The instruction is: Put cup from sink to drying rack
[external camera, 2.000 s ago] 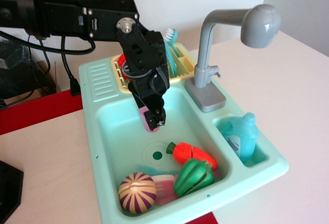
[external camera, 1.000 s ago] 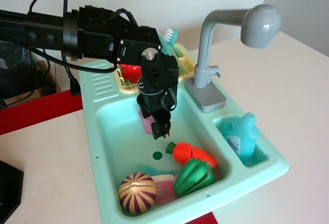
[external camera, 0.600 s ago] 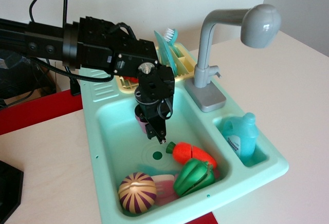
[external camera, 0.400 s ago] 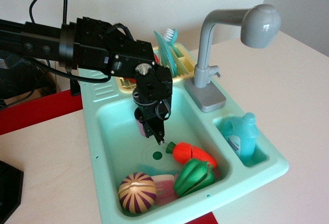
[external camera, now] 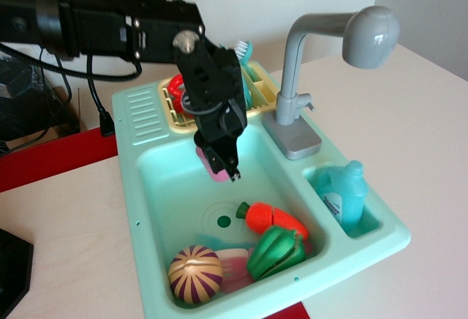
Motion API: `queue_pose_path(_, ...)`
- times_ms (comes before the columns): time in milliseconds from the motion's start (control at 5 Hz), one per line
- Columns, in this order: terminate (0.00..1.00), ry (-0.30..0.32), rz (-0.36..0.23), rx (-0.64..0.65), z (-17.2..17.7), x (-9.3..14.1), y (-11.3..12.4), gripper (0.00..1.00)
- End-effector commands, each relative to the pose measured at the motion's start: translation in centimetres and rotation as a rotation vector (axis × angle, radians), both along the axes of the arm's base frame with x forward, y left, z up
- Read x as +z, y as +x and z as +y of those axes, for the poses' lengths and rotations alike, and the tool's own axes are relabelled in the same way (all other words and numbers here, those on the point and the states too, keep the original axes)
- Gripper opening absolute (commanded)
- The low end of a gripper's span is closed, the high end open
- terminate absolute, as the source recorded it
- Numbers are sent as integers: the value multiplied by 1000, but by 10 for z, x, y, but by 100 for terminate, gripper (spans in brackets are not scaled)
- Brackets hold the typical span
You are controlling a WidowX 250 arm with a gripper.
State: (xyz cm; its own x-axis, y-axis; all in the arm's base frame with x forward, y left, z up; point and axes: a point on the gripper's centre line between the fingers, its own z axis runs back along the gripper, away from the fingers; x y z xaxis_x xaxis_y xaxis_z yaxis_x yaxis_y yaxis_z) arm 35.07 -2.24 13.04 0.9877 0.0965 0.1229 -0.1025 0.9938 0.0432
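The mint-green sink (external camera: 135,187) has a deep basin and a tall grey faucet (external camera: 292,77). My black gripper (external camera: 225,167) hangs over the back half of the basin, pointing down. It is shut on the small pink cup (external camera: 213,162), which it holds clear of the basin floor. The pale-yellow drying rack (external camera: 265,98) stands at the sink's back edge, just behind the gripper and partly hidden by the arm. A red toy (external camera: 175,86) and a teal brush (external camera: 244,59) sit in the rack.
A toy carrot (external camera: 274,219), a green pepper (external camera: 274,252), a striped onion (external camera: 195,274) and a flat pale-pink piece (external camera: 235,268) lie at the basin's front. A blue bottle (external camera: 344,194) stands in the small right compartment. The ribbed drainboard (external camera: 145,114) lies at the back left.
The gripper was low in the basin around the cup. It has since risen and moved slightly back toward the rack, carrying the cup up off the basin floor.
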Motion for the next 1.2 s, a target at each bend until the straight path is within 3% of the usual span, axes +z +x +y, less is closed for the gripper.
queue_pose_path(0, 0, 5, -185, 8, 15, 71, 21, 0)
queue_pose_path(400, 0, 118, -145, 119, 73, 56, 23, 0)
queue_pose_path(1000, 0, 134, -88, 171, 104, 38, 19, 0)
